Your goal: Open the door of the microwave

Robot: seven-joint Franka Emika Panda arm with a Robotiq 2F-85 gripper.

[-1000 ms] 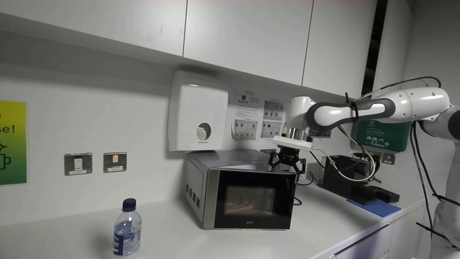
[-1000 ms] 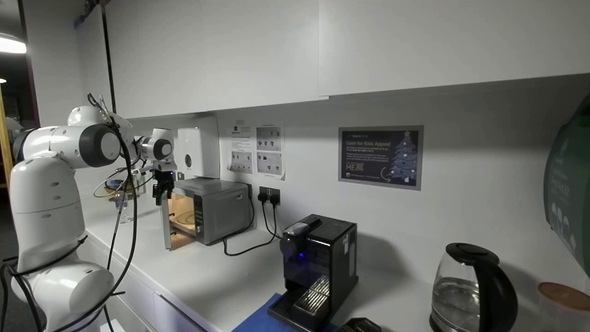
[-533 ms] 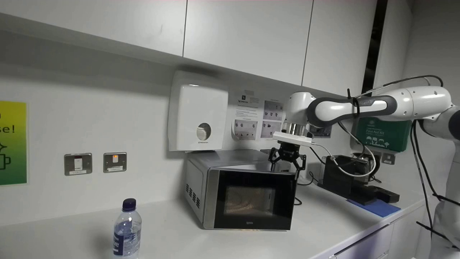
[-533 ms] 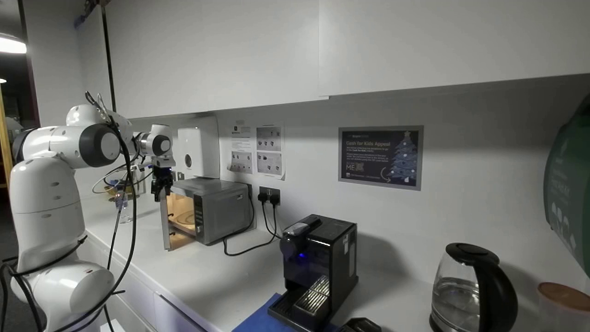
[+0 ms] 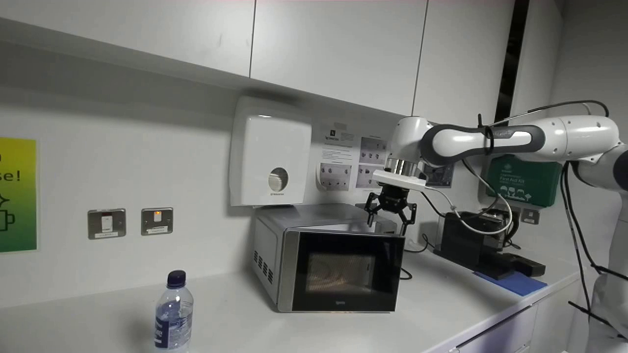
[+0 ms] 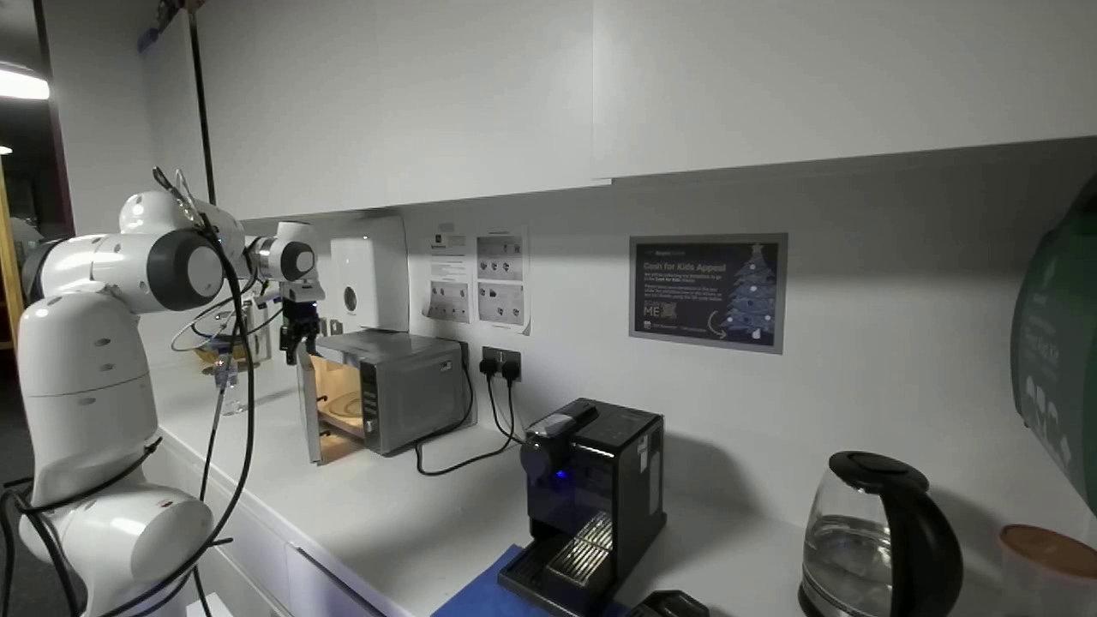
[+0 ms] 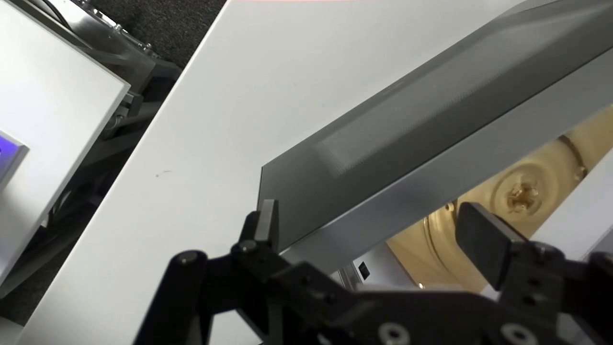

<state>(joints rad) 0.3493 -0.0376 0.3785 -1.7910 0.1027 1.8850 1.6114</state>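
Observation:
The silver-grey microwave stands on the counter; its body also shows in an exterior view. Its dark glass door stands partly open, and the lit interior shows behind the door's edge. In the wrist view the door slants across the picture, with the warm-lit cavity to its right. My gripper is open and empty, just above the door's free top corner; it also shows in an exterior view. In the wrist view, its fingers are spread to either side of the door's top edge.
A water bottle stands on the counter left of the microwave. A black coffee machine on a blue mat and a glass kettle stand farther along. A white dispenser hangs above the microwave, under wall cupboards.
My gripper has risen, and its fingertips have come up from beside the door's top edge. The door's angle looks about the same.

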